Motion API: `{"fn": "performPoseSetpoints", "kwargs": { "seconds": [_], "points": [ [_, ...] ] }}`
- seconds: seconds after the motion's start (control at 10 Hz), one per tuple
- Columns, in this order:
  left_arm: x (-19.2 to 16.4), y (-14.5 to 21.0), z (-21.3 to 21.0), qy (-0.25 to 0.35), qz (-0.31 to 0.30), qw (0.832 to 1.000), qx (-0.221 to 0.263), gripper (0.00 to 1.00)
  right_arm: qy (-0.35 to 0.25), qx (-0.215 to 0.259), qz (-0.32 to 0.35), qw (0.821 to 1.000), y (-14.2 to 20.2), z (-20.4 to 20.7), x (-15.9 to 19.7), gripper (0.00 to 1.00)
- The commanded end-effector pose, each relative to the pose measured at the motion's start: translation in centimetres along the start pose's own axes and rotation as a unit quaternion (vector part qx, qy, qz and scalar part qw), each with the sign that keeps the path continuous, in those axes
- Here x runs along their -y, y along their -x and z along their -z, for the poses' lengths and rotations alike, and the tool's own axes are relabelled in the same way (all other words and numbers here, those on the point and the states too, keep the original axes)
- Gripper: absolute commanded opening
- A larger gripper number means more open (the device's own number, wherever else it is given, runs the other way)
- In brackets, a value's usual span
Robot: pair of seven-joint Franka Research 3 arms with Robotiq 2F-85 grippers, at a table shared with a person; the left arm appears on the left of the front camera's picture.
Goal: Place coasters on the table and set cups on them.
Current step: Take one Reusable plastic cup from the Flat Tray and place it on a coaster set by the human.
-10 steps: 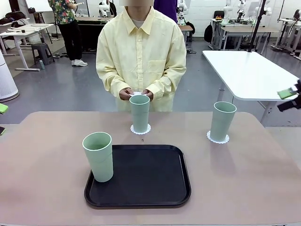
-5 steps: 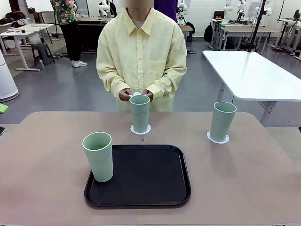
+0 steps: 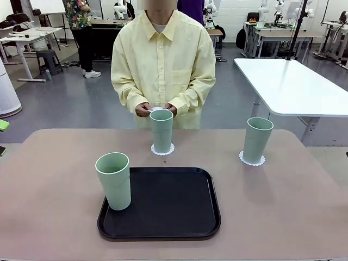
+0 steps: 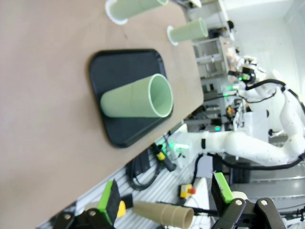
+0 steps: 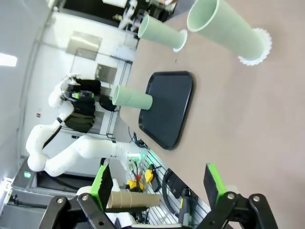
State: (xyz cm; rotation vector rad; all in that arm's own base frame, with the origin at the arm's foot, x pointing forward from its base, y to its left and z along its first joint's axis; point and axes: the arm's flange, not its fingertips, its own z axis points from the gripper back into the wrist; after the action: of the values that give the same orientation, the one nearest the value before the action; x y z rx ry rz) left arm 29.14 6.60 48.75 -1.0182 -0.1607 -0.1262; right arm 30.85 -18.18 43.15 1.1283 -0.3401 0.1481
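Waiting with both pincers spread wide and empty: my left gripper [image 4: 165, 195] and right gripper [image 5: 157, 183] hang high at the table's [image 3: 49, 217] left and right sides. Closest job is the last cup [image 3: 113, 180], standing on the tray's [image 3: 163, 204] left side. I'd take it mid-body with the left, lift straight up, no tilt. Farther back, the middle cup [image 3: 161, 130] and right cup [image 3: 257, 140] each sit on their coasters [image 3: 162, 153]. The third coaster [image 3: 158, 109] looks to be in the person's hands [image 3: 144, 109], so I'd wait for it, then land dead centre.
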Motion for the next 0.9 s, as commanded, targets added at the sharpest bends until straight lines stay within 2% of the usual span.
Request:
{"fn": "performPoseSetpoints", "kwargs": {
  "seconds": [0.0,0.8],
  "points": [
    [-0.12,0.02,-0.02,0.010,0.011,1.000,0.004,1.00,-0.003,0.010,0.012,1.000,0.55,-0.50,0.48,1.00],
    [-0.12,0.02,-0.02,0.010,0.011,1.000,0.004,1.00,-0.003,0.010,0.012,1.000,0.55,-0.50,0.48,1.00]
  ]
}}
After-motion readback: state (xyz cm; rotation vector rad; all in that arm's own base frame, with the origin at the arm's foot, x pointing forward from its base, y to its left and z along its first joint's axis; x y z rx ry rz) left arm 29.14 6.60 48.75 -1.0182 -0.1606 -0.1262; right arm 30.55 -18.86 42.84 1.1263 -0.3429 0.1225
